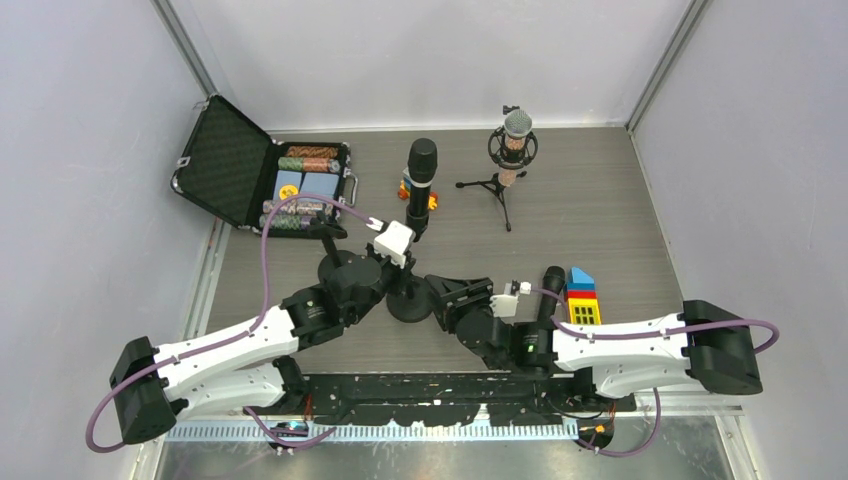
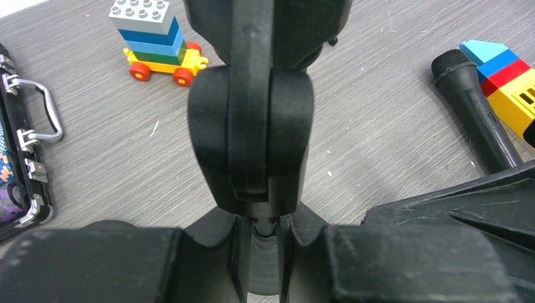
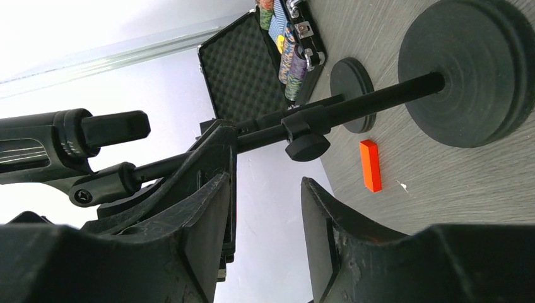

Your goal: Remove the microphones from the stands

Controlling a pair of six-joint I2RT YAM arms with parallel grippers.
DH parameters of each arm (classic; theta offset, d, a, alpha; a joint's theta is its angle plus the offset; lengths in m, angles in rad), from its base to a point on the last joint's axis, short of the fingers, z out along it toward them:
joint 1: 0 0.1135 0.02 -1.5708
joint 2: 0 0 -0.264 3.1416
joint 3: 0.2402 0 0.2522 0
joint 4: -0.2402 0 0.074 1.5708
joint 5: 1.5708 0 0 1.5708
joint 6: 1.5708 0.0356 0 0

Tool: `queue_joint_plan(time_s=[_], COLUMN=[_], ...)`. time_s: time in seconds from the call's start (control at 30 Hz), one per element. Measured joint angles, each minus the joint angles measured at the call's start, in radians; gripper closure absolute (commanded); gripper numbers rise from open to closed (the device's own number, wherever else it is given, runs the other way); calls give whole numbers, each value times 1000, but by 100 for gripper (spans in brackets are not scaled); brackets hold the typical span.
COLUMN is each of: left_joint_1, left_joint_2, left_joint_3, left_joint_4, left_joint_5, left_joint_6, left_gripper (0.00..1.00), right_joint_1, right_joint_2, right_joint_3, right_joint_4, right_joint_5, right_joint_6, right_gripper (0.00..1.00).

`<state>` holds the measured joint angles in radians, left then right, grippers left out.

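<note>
Left gripper [image 2: 264, 235]: jaws closed down on the thin stand pole [image 3: 372, 101], just under the clip [image 2: 252, 126].

Right gripper [image 3: 265, 208]: jaws about half open and holding nothing. The pole crosses beyond their tips, and the round base [image 3: 467, 69] lies off to one side.

Microphone [image 1: 421, 172]: black, seated in the clip directly above the left jaws and tilted away from them.
- Handling (judged): rigid, smooth-barrelled and likely slippery, with its weight toward the head.
- The clip probably holds it by friction alone.
- Best grip is across the bare barrel above the clip, drawn out along the barrel's own line while the pole is pinned.

In the left wrist view: a second handheld microphone [image 2: 479, 107] lying on the worktop [image 2: 391, 126], touching a stack of toy bricks [image 2: 511, 79].

Not determinable:
- The microphone's head is cut off in the left wrist view.
- How deep the barrel sits in the clip is hidden.
- The right wrist view shows only one dark end of the barrel.
</note>
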<state>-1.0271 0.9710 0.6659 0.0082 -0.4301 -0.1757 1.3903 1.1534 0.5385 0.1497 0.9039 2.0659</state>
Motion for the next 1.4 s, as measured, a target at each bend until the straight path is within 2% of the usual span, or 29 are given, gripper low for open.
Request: queue_joint_plan(time_s=[0.37, 0.73, 0.87, 0.97, 1.03, 1.2, 1.23, 1.33, 1.4], left_joint_1=[0, 0, 0, 0, 0, 2, 2, 3, 3], left_joint_2=[0, 0, 0, 0, -1, 0, 0, 0, 0], left_joint_3=[0, 0, 0, 0, 0, -1, -1, -1, -1], left_joint_4=[0, 0, 0, 0, -1, 0, -1, -1, -1], left_joint_5=[0, 0, -1, -3, -7, -13, -16, -23, -24], left_joint_6=[0, 0, -1, -1, -1, -5, -5, -5, -5], left_gripper=[100, 100, 100, 100, 100, 100, 100, 100, 100], right_joint_1=[-18, -75, -95, -112, -124, -138, -140, -145, -145], right_joint_2=[44, 195, 222, 222, 224, 246, 255, 263, 263], right_joint_3=[-5, -15, -39, -64, -79, -94, -94, -94, -94], right_joint_4=[61, 237, 321, 364, 385, 454, 468, 484, 484], right_joint_5=[9, -104, -126, -149, -158, -174, -175, -180, -181], right_joint_6=[0, 0, 0, 0, 0, 0, 0, 0, 0], right_gripper=[51, 51, 64, 86, 91, 94, 98, 95, 80])
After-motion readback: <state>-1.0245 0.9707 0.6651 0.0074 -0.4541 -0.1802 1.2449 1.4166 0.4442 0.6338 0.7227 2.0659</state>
